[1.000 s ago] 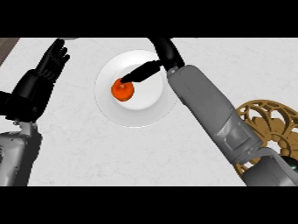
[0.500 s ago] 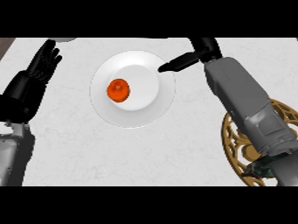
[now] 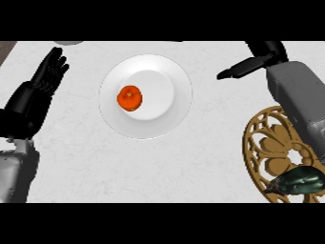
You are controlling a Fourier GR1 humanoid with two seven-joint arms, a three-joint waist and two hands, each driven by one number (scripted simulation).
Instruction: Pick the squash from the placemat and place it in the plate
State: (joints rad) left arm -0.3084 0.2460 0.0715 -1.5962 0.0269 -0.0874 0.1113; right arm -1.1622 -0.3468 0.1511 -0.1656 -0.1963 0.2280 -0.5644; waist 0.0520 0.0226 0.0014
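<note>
The right hand [image 3: 258, 62] hangs over the desk [image 3: 193, 167] at the upper right. Its fingers are stretched out loosely toward the left and hold nothing, and it is set apart from the plate's right rim. Its grey forearm runs down the right side and covers part of a golden openwork placemat [image 3: 263, 143]. A dark green vegetable [image 3: 300, 181] lies on the lower part of that mat. Left of the hand, at the middle of the desk, stands the white plate [image 3: 180, 95]. The orange squash [image 3: 129, 96] sits inside it, a little left of centre, and neither hand touches it. Further left, the left hand [image 3: 38, 90] rests near the desk's edge with its fingers straight and pointing up, well apart from the plate.
</note>
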